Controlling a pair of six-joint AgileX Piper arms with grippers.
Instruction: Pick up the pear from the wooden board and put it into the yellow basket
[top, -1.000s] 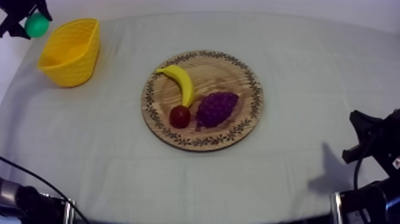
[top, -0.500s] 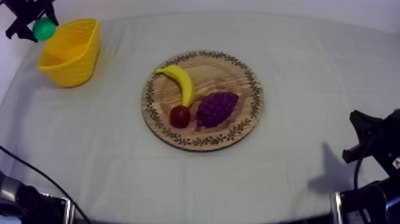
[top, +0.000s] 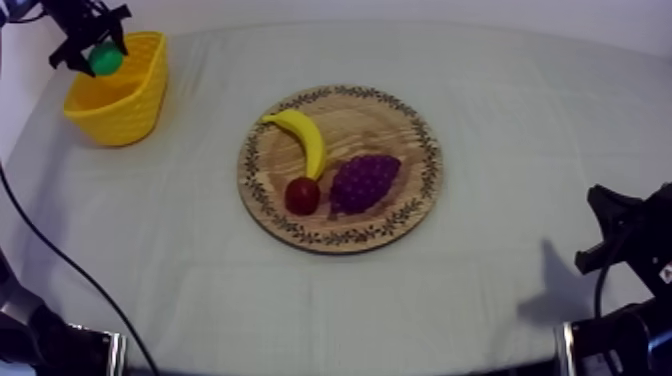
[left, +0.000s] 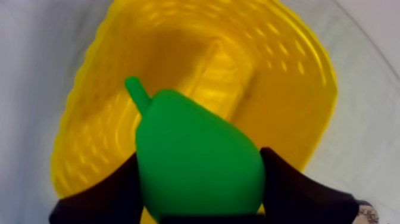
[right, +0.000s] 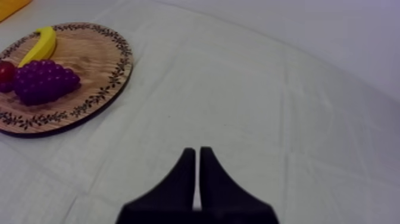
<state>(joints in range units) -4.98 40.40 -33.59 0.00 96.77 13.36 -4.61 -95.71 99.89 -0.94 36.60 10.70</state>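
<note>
Pear has moved over yellow basket, clamped between left fingers.

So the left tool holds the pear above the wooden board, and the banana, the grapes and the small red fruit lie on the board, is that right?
Not quite: the left tool holds the pear above the yellow basket, not the wooden board, as the left wrist view shows. The banana, the grapes and the small red fruit do lie on the board.
</note>
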